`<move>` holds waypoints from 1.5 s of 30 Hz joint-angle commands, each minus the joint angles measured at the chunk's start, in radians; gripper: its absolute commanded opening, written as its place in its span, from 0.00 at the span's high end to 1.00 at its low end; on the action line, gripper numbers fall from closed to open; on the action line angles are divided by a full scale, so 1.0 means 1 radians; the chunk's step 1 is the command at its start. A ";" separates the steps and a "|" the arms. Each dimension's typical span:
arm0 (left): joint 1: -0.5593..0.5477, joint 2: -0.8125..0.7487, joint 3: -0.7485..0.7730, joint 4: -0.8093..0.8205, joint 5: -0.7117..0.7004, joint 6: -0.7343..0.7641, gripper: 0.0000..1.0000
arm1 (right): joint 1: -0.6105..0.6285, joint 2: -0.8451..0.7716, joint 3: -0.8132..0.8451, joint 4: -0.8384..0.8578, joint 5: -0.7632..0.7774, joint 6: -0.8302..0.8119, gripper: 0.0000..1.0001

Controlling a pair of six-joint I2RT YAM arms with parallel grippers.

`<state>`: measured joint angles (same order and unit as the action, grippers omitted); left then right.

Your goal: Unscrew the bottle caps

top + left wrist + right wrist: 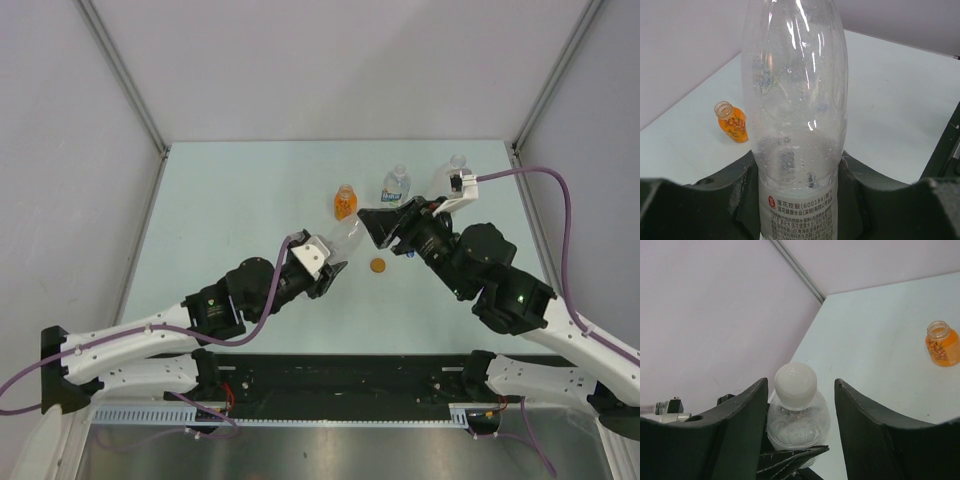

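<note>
Right wrist view: the white cap [795, 380] of a clear bottle [799, 422] sits between the fingers of the right hand [800, 385], which stand released, not touching it. The bottle's long axis points at that hand. The left hand [797, 170] grasps its labelled body. Cap threads are hidden; the bottle is clear of the desk [230, 190].

clear bottle [795, 125] label [799, 216]: Chinese print, "(600186)" | orange bottle [732, 124]: marks perhaps illegible
</note>
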<state>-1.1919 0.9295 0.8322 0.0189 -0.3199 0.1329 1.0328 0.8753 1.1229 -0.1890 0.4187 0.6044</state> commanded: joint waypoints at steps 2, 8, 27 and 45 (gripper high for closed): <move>-0.006 -0.004 -0.002 0.038 -0.011 0.016 1.00 | 0.004 0.008 0.035 0.060 -0.003 -0.015 0.44; -0.009 -0.004 -0.005 0.044 0.002 0.013 1.00 | -0.011 0.021 0.035 0.062 -0.029 -0.008 0.55; 0.061 -0.021 0.116 -0.076 0.830 -0.127 1.00 | -0.083 -0.027 0.026 0.108 -0.661 -0.317 1.00; 0.199 0.063 0.252 0.078 1.470 -0.383 1.00 | -0.137 -0.022 0.018 0.103 -1.463 -0.402 1.00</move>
<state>-0.9962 0.9543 1.0355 -0.0578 0.9878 -0.1783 0.8986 0.7914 1.1675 0.0601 -0.8070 0.2260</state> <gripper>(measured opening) 0.505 0.342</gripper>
